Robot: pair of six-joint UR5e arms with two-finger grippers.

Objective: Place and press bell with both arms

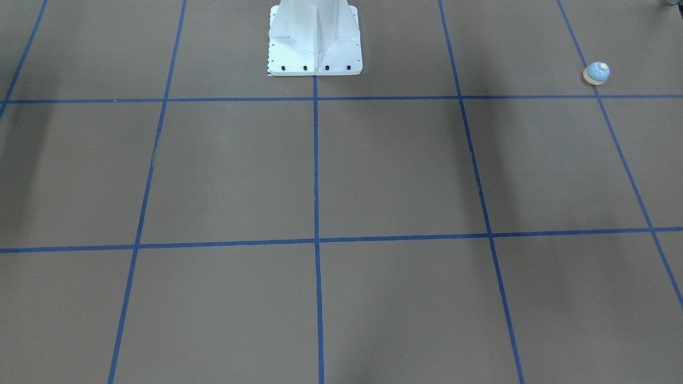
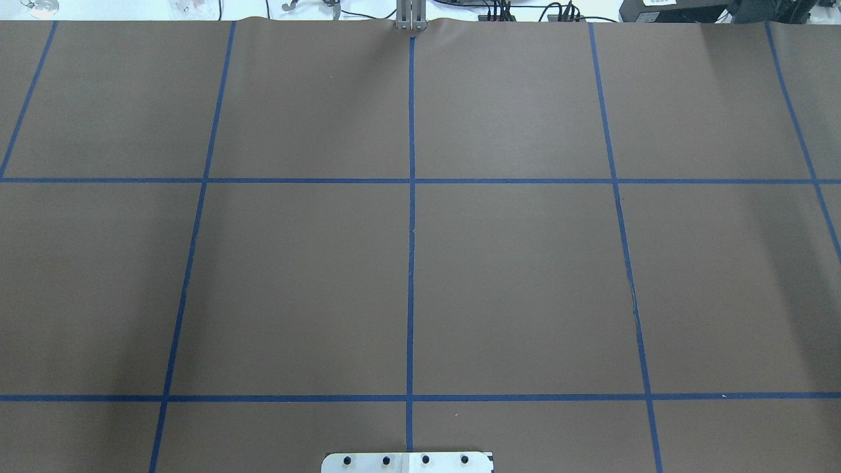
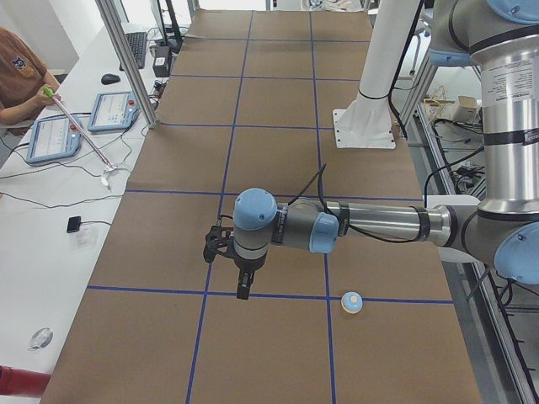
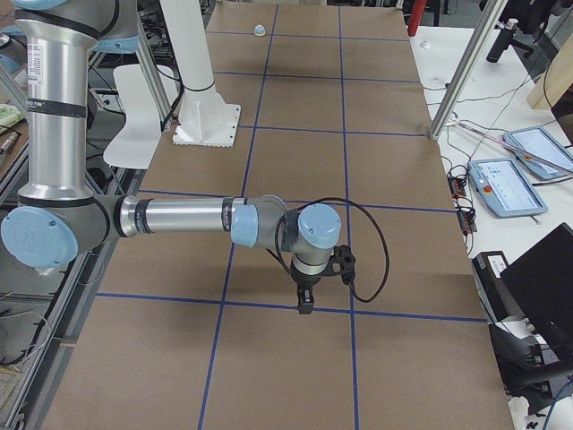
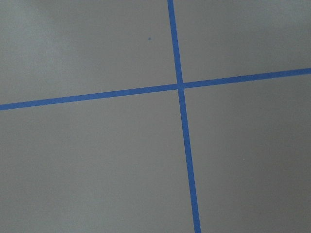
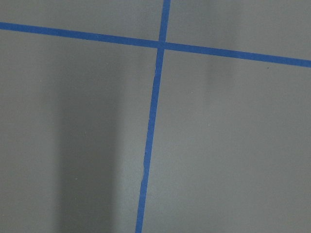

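The white stand (image 1: 315,42) is right by me, at my edge of the desk (image 1: 395,170). The bell (image 1: 596,73) sits on the desk far off to the left of the stand, in the same row of squares, just beside a blue line (image 1: 533,97). It stands upright, its cream button on top, and nothing touches it.

My left pincer (image 3: 242,293) hangs over the desk with its tips down. It is farther out from the stand than the bell and apart from it. My right pincer (image 4: 304,306) hangs the same way on the other side of the stand. I cannot tell if either pincer is apart or together.

Farthest from the stand, past the desk's far edge, lie two tablets (image 3: 114,109). A person's hand (image 3: 46,93) there holds a thin stick (image 3: 84,135).
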